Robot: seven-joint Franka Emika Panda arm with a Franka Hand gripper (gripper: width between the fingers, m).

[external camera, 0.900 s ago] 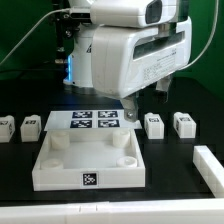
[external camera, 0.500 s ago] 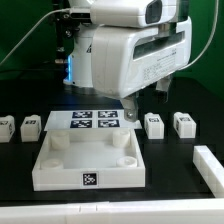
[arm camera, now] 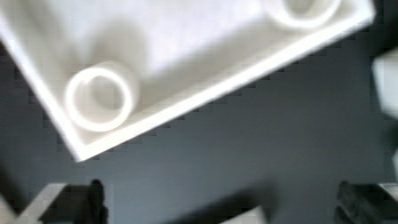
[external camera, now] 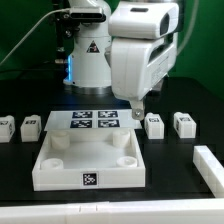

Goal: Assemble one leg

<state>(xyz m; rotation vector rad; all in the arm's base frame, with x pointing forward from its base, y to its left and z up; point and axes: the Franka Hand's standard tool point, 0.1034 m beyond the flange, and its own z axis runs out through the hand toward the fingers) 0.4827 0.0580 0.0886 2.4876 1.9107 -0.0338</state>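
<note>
Four small white legs with marker tags stand on the black table: two at the exterior view's left (external camera: 5, 125) (external camera: 30, 125) and two at its right (external camera: 154, 124) (external camera: 184, 123). My gripper (external camera: 135, 113) hangs above the table between the tray's far right corner and the nearer right leg. It touches nothing. In the wrist view my gripper (arm camera: 228, 205) is open and empty, with one dark finger (arm camera: 80, 200) at each side. Below it is black table and a corner of the tray (arm camera: 178, 60) with round sockets. No leg shows clearly there.
The large white square tray (external camera: 60, 172) lies at the front middle. The marker board (external camera: 62, 120) lies behind it. A long white bar (external camera: 212, 170) lies at the exterior view's front right. The arm's base (external camera: 88, 55) stands at the back.
The arm's wrist and forearm have turned and shifted, so its white body now looks narrower and the base shows behind it. The gripper stays near the same spot. No part has moved.
</note>
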